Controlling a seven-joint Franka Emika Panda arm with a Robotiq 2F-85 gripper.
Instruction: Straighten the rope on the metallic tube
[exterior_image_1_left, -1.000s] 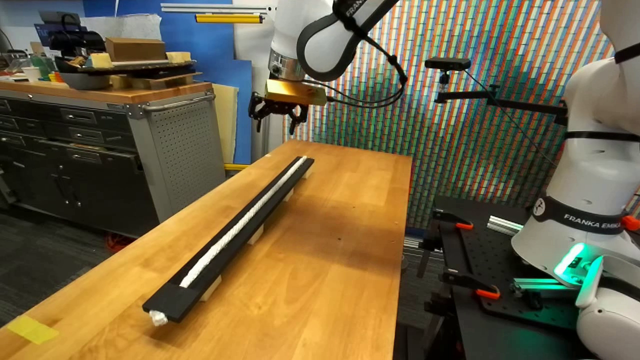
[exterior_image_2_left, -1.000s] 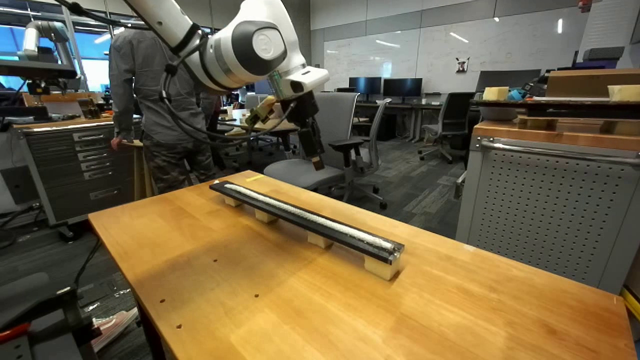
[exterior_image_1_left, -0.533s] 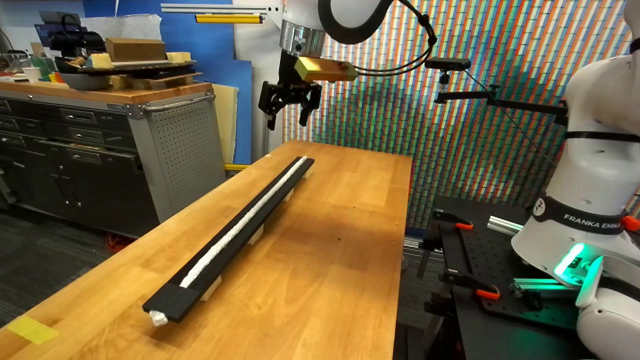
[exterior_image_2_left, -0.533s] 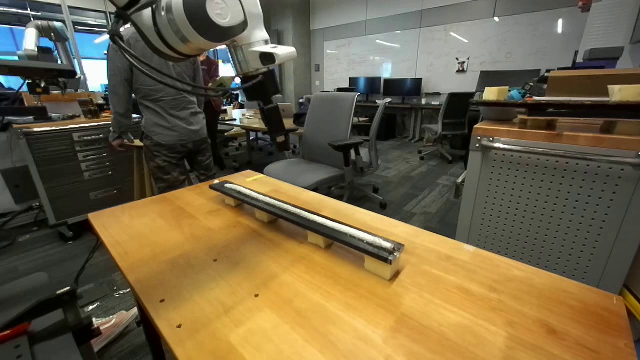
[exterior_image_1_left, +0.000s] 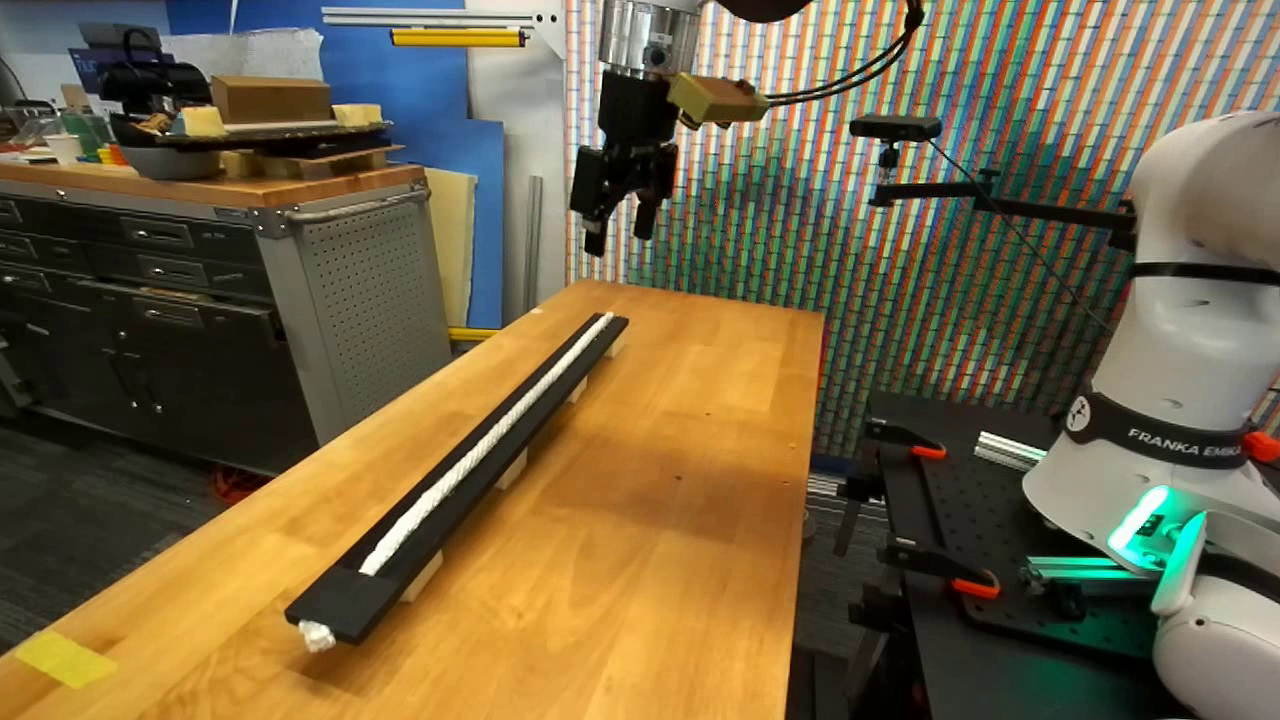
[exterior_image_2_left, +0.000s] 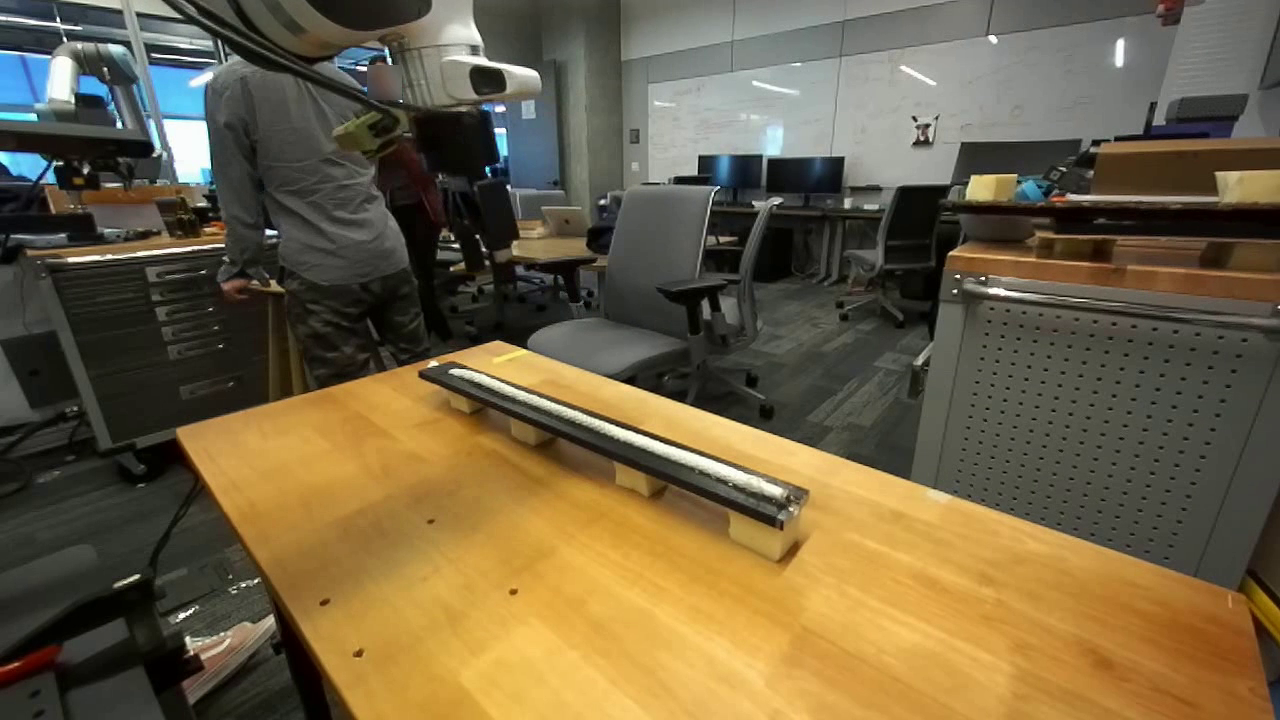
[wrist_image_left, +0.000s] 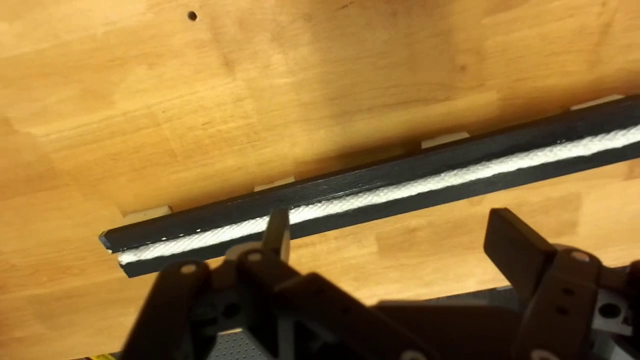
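My gripper (exterior_image_1_left: 619, 238): spread, wide gap between the two fingers (wrist_image_left: 276, 232), aimed down, well above the wooden table (exterior_image_2_left: 620, 630), apart from the rope (wrist_image_left: 440, 181). Rope: white, lying lengthwise along the metallic tube (wrist_image_left: 350, 186), dark tube surface showing on both sides of it. Reads near straight in the wrist view and in both exterior views. Wrist view: one finger crosses in front of the rope close to a tube end, the other overlaps table wood. Tube: long, black, raised on four pale blocks (exterior_image_2_left: 763, 537) spaced along its underside. In an exterior view the rope stops short of the tube's near end at a flat dark stretch; a white tuft (exterior_image_1_left: 317, 636) pokes out at that end, I can't tell whether it's the same rope. Yellow tape (exterior_image_1_left: 66, 658) on the table near that end too. Past the table: person (exterior_image_2_left: 310, 200) in a grey shirt, back turned, and a grey office chair (exterior_image_2_left: 665, 250). My fingers hard to pick out against the background there.
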